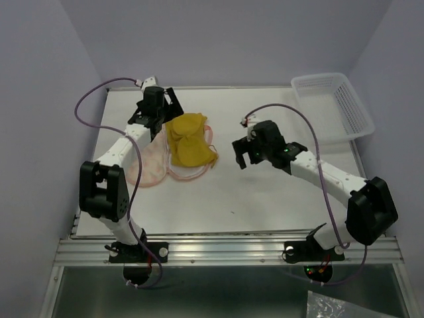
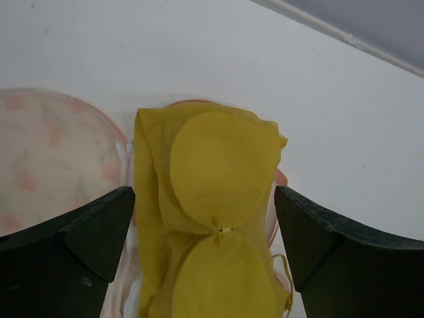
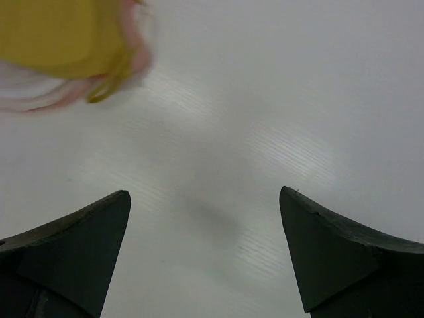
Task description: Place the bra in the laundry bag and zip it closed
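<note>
A white lattice basket (image 1: 354, 109) sits at the surface's (image 1: 265, 192) far right corner, well apart. Near the far left corner the bra (image 1: 189, 141) lies on the opened laundry bag (image 1: 151, 169). The left end effector (image 2: 202, 199) hangs over it, jaws wide and empty. The right end effector (image 3: 205, 199), equally open, is over bare surface. Only the top view shows the basket.

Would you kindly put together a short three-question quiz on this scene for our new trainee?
1. True or false: the laundry bag is zipped shut with the bra inside.
2. The right gripper hangs over: A) bare table, B) the bra.
3. Fill in: the left gripper has its jaws ___ above the bra.
Key: 1 false, the bag lies open with the bra on top; 2 A; 3 open.
</note>
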Available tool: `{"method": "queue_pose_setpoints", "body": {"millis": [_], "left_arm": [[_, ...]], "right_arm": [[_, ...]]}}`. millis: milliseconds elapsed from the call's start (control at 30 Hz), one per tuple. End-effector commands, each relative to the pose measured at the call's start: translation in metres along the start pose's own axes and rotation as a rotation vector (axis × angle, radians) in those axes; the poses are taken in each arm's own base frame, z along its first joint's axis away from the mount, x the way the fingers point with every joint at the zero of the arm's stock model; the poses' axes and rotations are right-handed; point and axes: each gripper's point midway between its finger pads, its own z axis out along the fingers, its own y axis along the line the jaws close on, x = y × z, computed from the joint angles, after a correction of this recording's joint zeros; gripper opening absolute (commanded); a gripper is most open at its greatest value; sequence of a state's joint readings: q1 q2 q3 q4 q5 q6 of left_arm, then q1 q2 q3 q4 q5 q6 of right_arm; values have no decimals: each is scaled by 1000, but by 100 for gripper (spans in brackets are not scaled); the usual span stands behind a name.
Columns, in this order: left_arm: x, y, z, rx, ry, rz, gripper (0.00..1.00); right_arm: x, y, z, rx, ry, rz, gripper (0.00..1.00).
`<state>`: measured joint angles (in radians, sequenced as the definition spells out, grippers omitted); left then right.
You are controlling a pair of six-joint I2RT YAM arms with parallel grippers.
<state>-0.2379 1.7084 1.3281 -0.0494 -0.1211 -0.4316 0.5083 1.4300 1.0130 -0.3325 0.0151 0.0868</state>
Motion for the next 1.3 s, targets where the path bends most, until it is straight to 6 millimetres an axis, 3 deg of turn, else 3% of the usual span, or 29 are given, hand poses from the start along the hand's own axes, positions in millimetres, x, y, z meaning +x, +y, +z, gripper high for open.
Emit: {"method": "queue_pose_setpoints", "body": {"millis": [0,33,67,100,133,167,200,300,433,467,500,567,733,833,1267], "left_arm": [[-4,32,-47,-120,-60,-133,99],[5,39,-53,-142,-46,-176,99],[23,52,-64,-160,-27,-199,99],[34,58,-69,-165,-11,-246,99],[41,64,-75,-169,-8,-270,99],[40,74,-88,-178,-32,-307,99],[63,92,-91,-222,-2,-321,99],[78,128,-109,-286,-29,-386,99],[90,143,-115,-272,-32,-424,99],[94,145,-114,-270,-23,-434,99],[104,149,-111,-270,5,-441,99],[110,151,-103,-259,18,-441,99],[119,162,-93,-278,46,-432,99],[119,166,-88,-283,41,-429,99],[143,179,-73,-316,96,-430,99]], "right_arm": [[-50,75,-3,-102,-180,-374,100],[-46,88,11,-120,-166,-444,100],[-58,115,11,-157,-200,-484,100],[-52,127,28,-179,-175,-527,100],[-63,138,22,-197,-209,-548,100],[-55,147,38,-205,-180,-578,99],[-66,166,39,-226,-218,-603,99],[-64,188,63,-267,-216,-663,95],[-61,210,87,-297,-211,-744,88],[-61,212,92,-304,-210,-759,87],[-55,214,102,-311,-198,-772,80],[-61,218,109,-309,-211,-793,73],[-55,222,128,-308,-190,-818,68],[-42,233,132,-384,-171,-816,67],[-19,233,146,-418,-100,-830,65]]}}
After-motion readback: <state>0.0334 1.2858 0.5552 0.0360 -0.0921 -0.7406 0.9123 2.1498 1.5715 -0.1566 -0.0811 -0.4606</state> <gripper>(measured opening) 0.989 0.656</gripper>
